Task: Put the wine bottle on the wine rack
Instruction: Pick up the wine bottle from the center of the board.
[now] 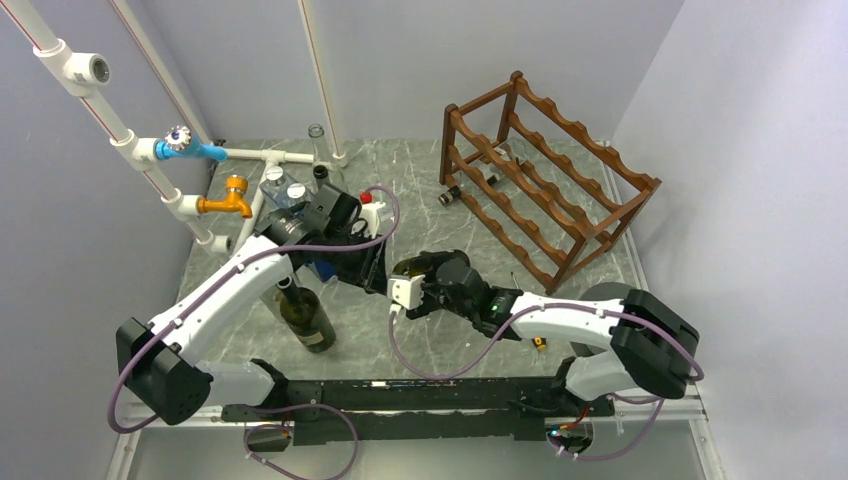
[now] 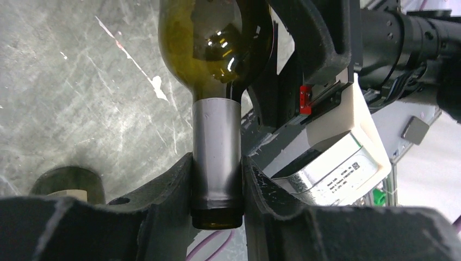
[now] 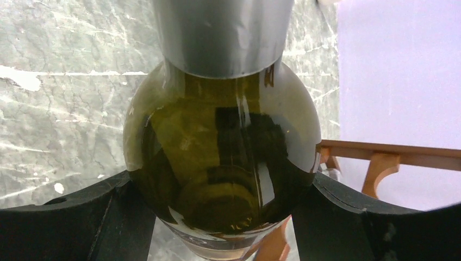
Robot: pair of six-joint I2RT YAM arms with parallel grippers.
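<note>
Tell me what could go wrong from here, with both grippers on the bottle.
1. The left gripper pinches only the foil end of the wine bottle neck, near the lip; it may slip out.
2. The right gripper clamps the body; if the arms move out of step, the glass could twist loose.
3. A second bottle stands close by the left arm; a swing toward the wine rack might knock it.

Robot test cell in a lab: two arms (image 1: 230, 285) bolted to a rail (image 1: 400, 395) at the near edge of a marble-pattern table (image 1: 400, 165), plain walls (image 1: 420, 60) on three sides. Props at the far corners: pipe rig (image 1: 130, 140) with taps (image 1: 232, 197) left, wine rack (image 1: 530, 180) right.
</note>
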